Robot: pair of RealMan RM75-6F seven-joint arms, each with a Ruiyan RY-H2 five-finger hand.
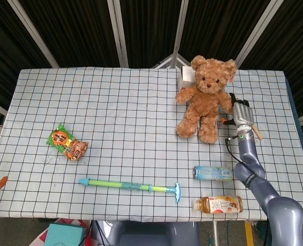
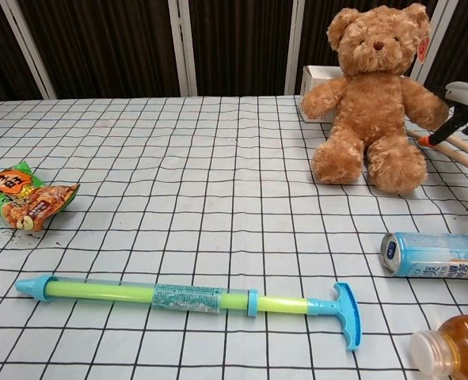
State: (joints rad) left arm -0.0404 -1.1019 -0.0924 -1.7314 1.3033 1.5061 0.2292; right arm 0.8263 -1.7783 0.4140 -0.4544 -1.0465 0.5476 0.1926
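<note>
The right hand [image 1: 242, 114] presses the bear's [image 1: 205, 97] arm at its 3 o'clock, propping it upright. Whether its fingers grip the plush, I cannot tell; the left hand is mostly out of view.

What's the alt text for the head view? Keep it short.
The robot's right hand touches the arm of a brown teddy bear sitting on a checked tablecloth. Near the front edge lie a blue-green water pump toy, a can and a tea bottle; a snack packet lies at left.
</note>
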